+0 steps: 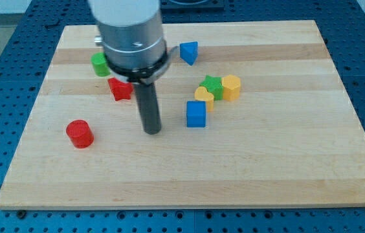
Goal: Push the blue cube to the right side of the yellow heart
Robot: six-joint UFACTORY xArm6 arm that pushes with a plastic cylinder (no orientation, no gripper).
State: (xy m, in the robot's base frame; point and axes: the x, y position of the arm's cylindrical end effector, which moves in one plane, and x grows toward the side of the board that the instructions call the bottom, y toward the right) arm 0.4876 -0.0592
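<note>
The blue cube [196, 114] sits near the board's middle, touching the lower left of the yellow heart [204, 98]. My tip [151, 131] rests on the board to the left of the blue cube, with a clear gap between them. The rod and the arm's grey body rise above it and hide part of the red star [120, 89] and the green cylinder [99, 65].
A green star [211, 85] and a yellow hexagon block [231, 87] sit right of the yellow heart. A blue triangular block [189, 52] lies near the view's top. A red cylinder [79, 133] stands at the left. The wooden board [299, 162] ends on all sides.
</note>
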